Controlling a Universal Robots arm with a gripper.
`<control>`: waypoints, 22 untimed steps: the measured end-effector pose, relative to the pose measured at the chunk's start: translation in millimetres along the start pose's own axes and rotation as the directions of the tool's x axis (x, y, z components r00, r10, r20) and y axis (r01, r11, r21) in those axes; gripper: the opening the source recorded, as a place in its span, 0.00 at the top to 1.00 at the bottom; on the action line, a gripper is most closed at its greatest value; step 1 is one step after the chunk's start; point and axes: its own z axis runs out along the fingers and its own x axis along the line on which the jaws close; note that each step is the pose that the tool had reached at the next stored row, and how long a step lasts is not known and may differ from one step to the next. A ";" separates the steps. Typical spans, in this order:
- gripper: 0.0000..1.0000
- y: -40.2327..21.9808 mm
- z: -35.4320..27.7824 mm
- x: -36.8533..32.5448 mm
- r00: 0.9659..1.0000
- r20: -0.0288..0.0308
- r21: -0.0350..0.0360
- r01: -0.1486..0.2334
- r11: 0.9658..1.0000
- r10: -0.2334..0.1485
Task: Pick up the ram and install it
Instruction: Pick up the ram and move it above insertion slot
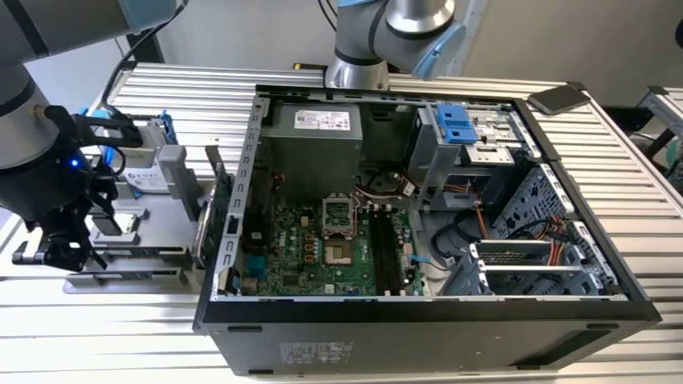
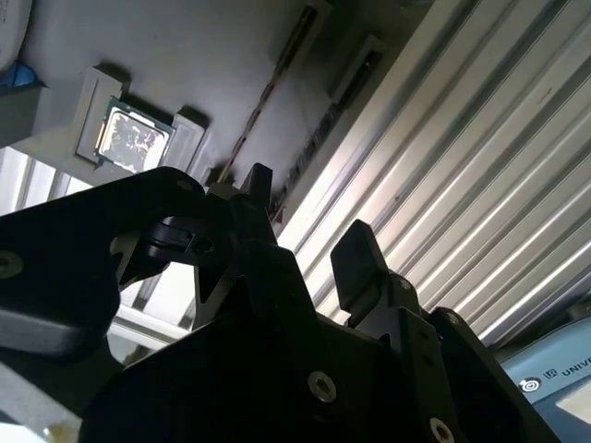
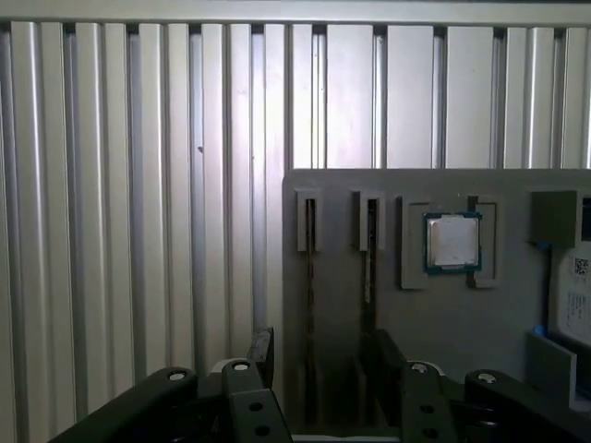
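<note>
Nine o'clock of the black computer case (image 1: 427,340), the black gripper (image 3: 321,343), fingers apart and empty, overhangs the thin dark ram (image 3: 309,295); misalignment could clip the neighbouring stick (image 3: 369,277).

- Ram (image 3: 309,277): long, thin, dark stick, seen edge-on in the first wrist view.
- Pose: standing on its long edge.
- Place: set in a narrow slot of the grey tray (image 3: 443,323).

Arm (image 1: 24,120) at the exterior view's left, pincer (image 3: 323,367) pointing down, jaws apart
</note>
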 end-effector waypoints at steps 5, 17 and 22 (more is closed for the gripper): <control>0.00 -0.6 6.1 0.1 1.000 0.000 0.000 -0.014 1.000 0.014; 0.00 -2.7 23.9 0.4 1.000 0.000 0.000 -0.014 1.000 0.014; 0.00 -4.3 32.4 0.5 1.000 0.000 0.000 -0.014 1.000 0.014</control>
